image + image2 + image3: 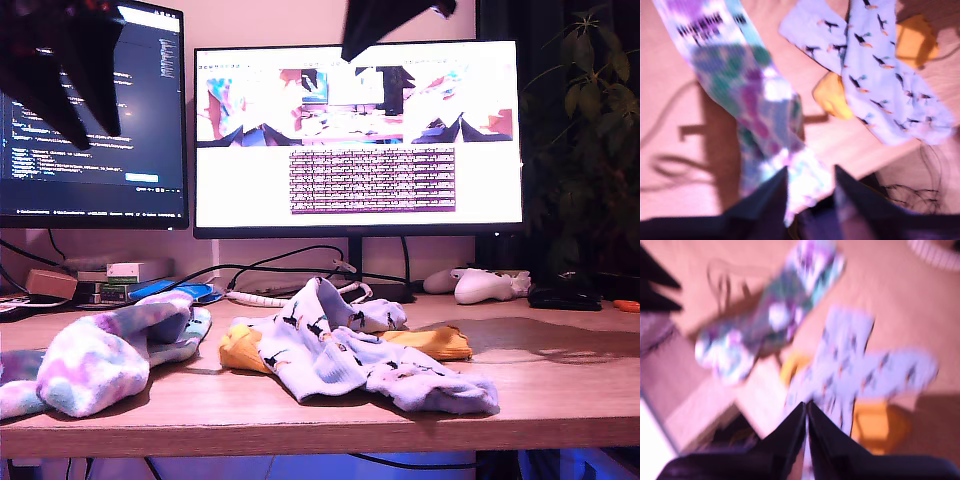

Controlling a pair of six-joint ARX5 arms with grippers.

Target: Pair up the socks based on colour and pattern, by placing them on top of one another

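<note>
Your first gripper (810,182) hangs above the desk (560,385), its jaws apart, with the toe of the tie-dye sock (752,107) showing in the gap between them; the sock's long axis runs straight away from that gripper. The bird socks (885,75) lie crossed beside it over the mustard ones (832,97). Your second gripper (806,422), its jaws together and empty, points at the bird socks, so the first looks nearer the tie-dye.

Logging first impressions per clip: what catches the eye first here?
The sock heap on the wooden desk: tie-dye socks at the exterior view's left, bird-print socks sprawled mid-desk over mustard-yellow socks. Behind glow two monitors. My first gripper hangs open above the tie-dye socks.
</note>
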